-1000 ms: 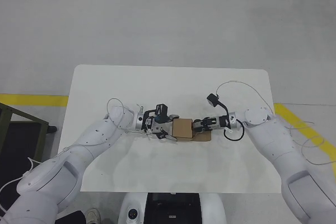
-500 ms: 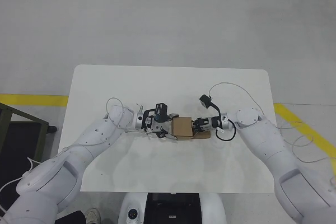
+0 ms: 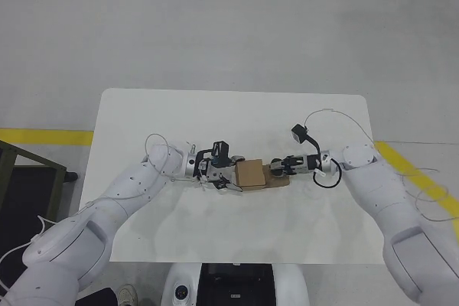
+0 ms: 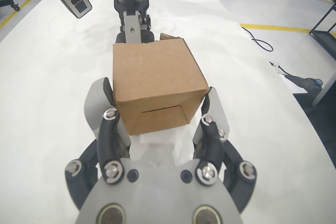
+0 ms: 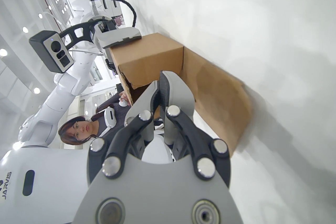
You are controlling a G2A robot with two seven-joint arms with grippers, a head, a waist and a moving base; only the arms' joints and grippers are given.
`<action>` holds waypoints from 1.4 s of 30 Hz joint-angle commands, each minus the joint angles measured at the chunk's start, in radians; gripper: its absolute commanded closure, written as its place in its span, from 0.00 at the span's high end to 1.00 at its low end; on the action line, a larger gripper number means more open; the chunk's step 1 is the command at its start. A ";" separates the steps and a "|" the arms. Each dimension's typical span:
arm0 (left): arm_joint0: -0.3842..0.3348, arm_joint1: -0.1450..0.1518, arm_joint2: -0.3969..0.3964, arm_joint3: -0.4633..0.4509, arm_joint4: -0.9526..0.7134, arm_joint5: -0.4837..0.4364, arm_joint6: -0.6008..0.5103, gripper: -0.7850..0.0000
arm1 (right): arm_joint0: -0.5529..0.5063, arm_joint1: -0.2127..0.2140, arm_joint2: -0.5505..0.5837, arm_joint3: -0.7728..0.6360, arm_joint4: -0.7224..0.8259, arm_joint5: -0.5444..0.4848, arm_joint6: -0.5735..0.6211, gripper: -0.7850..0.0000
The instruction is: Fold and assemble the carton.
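**Brown carton between two grippers over one white table**

Cardboard is the only material being worked here: one carton (image 3: pixel 249 174) is held up near the middle of the single white table (image 3: pixel 138 138), with one gripper at each of its ends.

From the left, the left gripper (image 3: pixel 223 177) meets the carton's closed end. In the left wrist view this gripper (image 4: pixel 158 96) has its two fingers (image 4: pixel 109 93) set one on each side of that end. The pads touch the two upright corners, so the carton (image 4: pixel 152 70) is clamped between them. The closed end shows one tucked panel with a single slit across it.

At the centre, the carton is held above the table by the left gripper as a squared-up box. Its top face is closed.

To the right, the carton's far end is open. One flap (image 5: pixel 218 104) sticks out above the table, folded outward from that end, and it shows in the top view as a brown strip (image 3: pixel 279 184) just beyond the box.

The right gripper (image 3: pixel 274 169) sits at this open end, just above the flap. In the right wrist view its two fingers are pressed together (image 5: pixel 160 78), and their tips reach the edge of the carton (image 5: pixel 147 57). Whether the tips touch the cardboard cannot be told. The left wrist view shows the same gripper (image 4: pixel 132 37) directly behind the box.
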 commanded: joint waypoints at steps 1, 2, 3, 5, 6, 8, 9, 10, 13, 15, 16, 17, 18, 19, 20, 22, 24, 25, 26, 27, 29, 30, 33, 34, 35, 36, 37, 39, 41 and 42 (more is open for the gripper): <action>0.000 0.000 -0.001 -0.001 0.000 0.002 0.000 0.78 | -0.005 0.013 0.021 0.003 0.004 -0.005 -0.005 0.00; 0.001 0.000 -0.001 -0.001 0.001 0.004 0.000 0.77 | -0.008 0.020 0.031 0.005 -0.001 -0.006 -0.008 0.00; 0.001 0.000 -0.001 -0.001 0.001 0.004 0.001 0.77 | -0.013 0.028 0.041 0.004 -0.005 -0.003 -0.009 0.00; 0.001 0.000 -0.002 -0.001 0.001 0.004 0.001 0.78 | -0.026 0.041 0.057 -0.006 -0.011 0.009 -0.005 0.00; 0.001 0.000 -0.002 -0.001 0.002 0.004 0.001 0.78 | -0.035 0.047 0.063 -0.015 -0.015 0.016 0.001 0.00; 0.001 0.000 -0.002 -0.001 0.002 0.004 0.001 0.78 | -0.054 0.057 0.071 -0.043 -0.026 0.031 0.011 0.00; 0.002 0.000 -0.002 -0.001 0.002 0.004 0.001 0.78 | -0.066 0.062 0.075 -0.061 -0.028 0.040 0.015 0.00; 0.002 0.000 -0.003 -0.001 0.002 0.004 0.001 0.78 | -0.077 0.065 0.078 -0.081 -0.031 0.049 0.015 0.00; 0.002 0.000 -0.003 -0.001 0.002 0.002 0.003 0.78 | -0.110 0.072 0.081 -0.144 -0.040 0.081 0.010 0.00; 0.002 -0.001 -0.003 -0.001 0.002 0.001 0.003 0.78 | -0.127 0.072 0.079 -0.185 -0.044 0.103 0.002 0.00; 0.002 -0.001 -0.003 -0.001 0.001 0.001 0.003 0.78 | -0.134 0.072 0.077 -0.202 -0.045 0.114 -0.004 0.00; 0.002 -0.001 -0.003 0.000 0.001 0.001 0.003 0.78 | -0.140 0.071 0.074 -0.220 -0.046 0.124 -0.007 0.00; 0.002 -0.001 -0.003 0.000 0.001 0.000 0.002 0.77 | -0.145 0.070 0.071 -0.236 -0.047 0.134 -0.011 0.00; 0.001 -0.001 -0.003 -0.001 0.003 0.002 0.002 0.77 | -0.148 0.068 0.066 -0.250 -0.049 0.143 -0.015 0.00; 0.002 -0.001 -0.003 -0.001 0.003 0.002 0.003 0.77 | -0.151 0.065 0.061 -0.261 -0.051 0.152 -0.019 0.00; 0.002 -0.001 -0.004 0.000 0.003 0.003 0.002 0.77 | -0.154 0.060 0.053 -0.274 -0.047 0.167 -0.031 0.00; 0.002 -0.002 -0.005 0.001 0.001 0.002 0.001 0.78 | -0.153 0.053 0.046 -0.277 -0.039 0.176 -0.043 0.00; 0.002 -0.002 -0.005 0.001 0.000 0.002 0.001 0.78 | -0.153 0.049 0.042 -0.276 -0.032 0.180 -0.049 0.00; 0.002 -0.002 -0.005 0.000 0.000 0.001 0.001 0.78 | -0.151 0.046 0.038 -0.274 -0.029 0.182 -0.053 0.00; 0.002 -0.002 -0.005 0.000 0.000 0.001 0.002 0.78 | -0.150 0.041 0.032 -0.273 -0.025 0.185 -0.054 0.00; 0.002 -0.002 -0.006 0.001 0.001 0.001 0.002 0.77 | -0.148 0.033 0.022 -0.271 -0.013 0.190 -0.053 0.00; 0.002 -0.002 -0.006 0.001 0.001 0.001 0.002 0.77 | -0.147 0.029 0.015 -0.268 -0.012 0.192 -0.051 0.00; 0.002 -0.002 -0.006 0.002 0.000 -0.001 0.002 0.77 | -0.142 0.016 -0.001 -0.259 -0.003 0.191 -0.051 0.00; 0.002 -0.003 -0.006 0.002 0.001 -0.002 0.001 0.78 | -0.140 0.012 -0.006 -0.255 0.000 0.190 -0.051 0.00; 0.002 -0.003 -0.006 0.001 0.000 -0.002 0.001 0.78 | -0.138 0.008 -0.009 -0.250 0.004 0.189 -0.052 0.00; 0.001 -0.003 -0.005 0.001 0.000 -0.003 0.000 0.78 | -0.136 0.005 -0.013 -0.245 0.007 0.186 -0.052 0.00; 0.001 -0.004 -0.005 0.000 -0.001 -0.003 0.000 0.78 | -0.133 0.001 -0.016 -0.240 0.008 0.184 -0.051 0.00; 0.001 -0.005 -0.004 0.000 -0.003 -0.003 -0.002 0.79 | -0.129 -0.005 -0.022 -0.229 0.013 0.180 -0.049 0.00; 0.001 -0.007 -0.004 0.000 -0.004 -0.001 -0.006 0.80 | -0.124 -0.010 -0.025 -0.218 0.017 0.176 -0.049 0.00; 0.001 -0.008 -0.004 -0.001 -0.004 0.001 -0.008 0.81 | -0.123 -0.013 -0.026 -0.211 0.020 0.176 -0.051 0.00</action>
